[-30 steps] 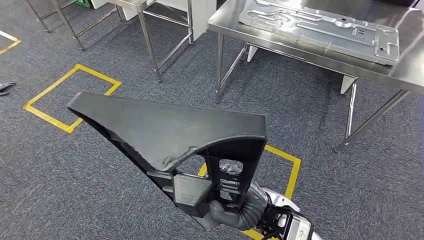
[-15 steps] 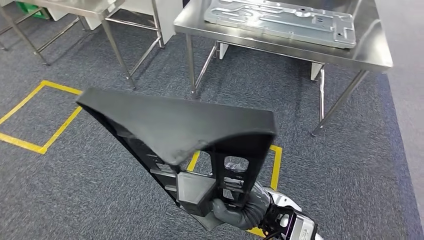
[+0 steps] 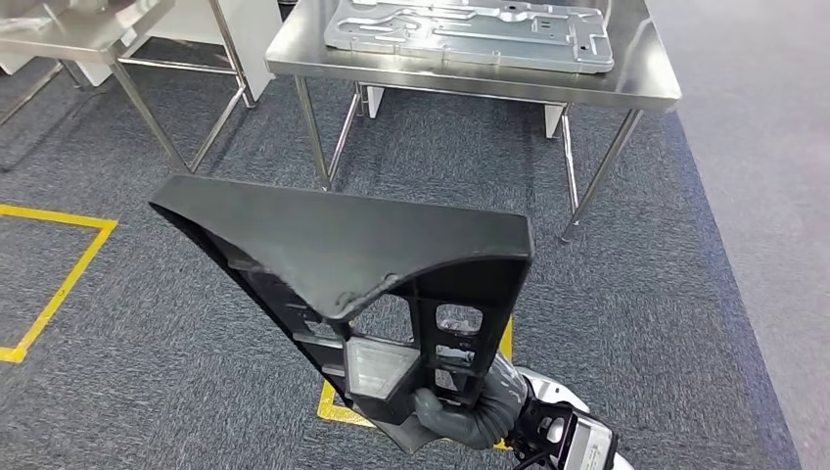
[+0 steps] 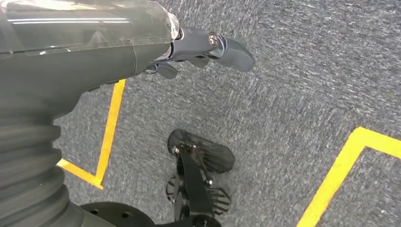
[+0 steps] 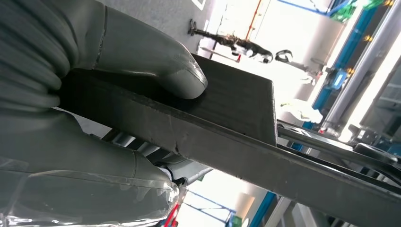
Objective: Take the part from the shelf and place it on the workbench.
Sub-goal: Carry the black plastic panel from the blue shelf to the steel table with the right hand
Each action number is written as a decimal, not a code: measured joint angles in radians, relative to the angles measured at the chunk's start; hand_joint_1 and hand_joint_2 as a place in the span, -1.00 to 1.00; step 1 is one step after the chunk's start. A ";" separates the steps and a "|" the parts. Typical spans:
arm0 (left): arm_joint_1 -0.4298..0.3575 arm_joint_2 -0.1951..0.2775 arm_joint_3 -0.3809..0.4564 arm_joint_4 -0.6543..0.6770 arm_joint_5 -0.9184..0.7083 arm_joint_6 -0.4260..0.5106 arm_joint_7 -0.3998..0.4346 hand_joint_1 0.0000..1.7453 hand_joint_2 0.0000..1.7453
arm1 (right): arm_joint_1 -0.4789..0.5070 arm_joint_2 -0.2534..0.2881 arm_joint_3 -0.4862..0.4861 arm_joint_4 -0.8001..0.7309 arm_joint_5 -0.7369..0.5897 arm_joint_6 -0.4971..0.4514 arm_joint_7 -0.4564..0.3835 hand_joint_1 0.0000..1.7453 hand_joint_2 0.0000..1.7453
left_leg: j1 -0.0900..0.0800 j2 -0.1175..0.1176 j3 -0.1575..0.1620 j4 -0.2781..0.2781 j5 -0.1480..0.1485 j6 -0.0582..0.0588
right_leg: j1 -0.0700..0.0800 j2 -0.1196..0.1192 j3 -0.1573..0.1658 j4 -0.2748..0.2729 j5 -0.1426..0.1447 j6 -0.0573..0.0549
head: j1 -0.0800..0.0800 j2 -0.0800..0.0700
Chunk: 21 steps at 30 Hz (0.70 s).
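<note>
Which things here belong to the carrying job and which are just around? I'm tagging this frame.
Job: black part, right hand gripping it, workbench.
Around: metal plate on the workbench, yellow floor tape, second steel table, left hand.

The right hand (image 3: 445,411) holds the part (image 3: 343,264) up, low in front of the robot. Ahead stands the workbench (image 3: 641,88), a metal plate (image 3: 470,29) on it. Another table (image 3: 78,39) stands to its left.

No text, label, brand, number or sign can be read in any of these views.
</note>
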 joint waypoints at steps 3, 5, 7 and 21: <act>-0.003 0.000 -0.001 0.000 0.001 -0.006 0.000 -1.00 1.00 | -0.001 0.000 0.000 0.000 -0.005 0.000 -0.001 0.96 1.00 | 0.002 0.034 0.006 -0.011 0.007 0.020 | 0.002 -0.056 -0.028 0.060 -0.037 0.015 | 0.004 0.000; 0.000 0.001 -0.002 0.000 0.001 -0.006 0.000 -1.00 1.00 | -0.002 -0.001 0.000 0.001 -0.006 0.000 -0.002 0.96 1.00 | -0.001 0.056 0.007 -0.012 0.006 0.026 | 0.000 -0.100 -0.087 0.180 -0.096 0.022 | 0.008 0.000; 0.002 0.002 -0.004 0.000 0.004 -0.007 0.001 -1.00 1.00 | -0.001 -0.001 0.000 0.005 -0.005 -0.001 -0.003 0.96 1.00 | -0.003 0.075 0.007 -0.012 0.004 0.027 | -0.004 -0.109 -0.129 0.264 -0.119 0.026 | 0.008 0.000; -0.002 0.008 -0.014 0.000 0.019 -0.056 0.012 -1.00 1.00 | -0.011 -0.005 0.000 0.005 0.026 -0.035 -0.001 0.96 1.00 | -0.004 0.067 -0.098 0.216 -0.107 -0.019 | 0.002 -0.117 0.039 -0.031 -0.013 -0.033 | 0.005 0.000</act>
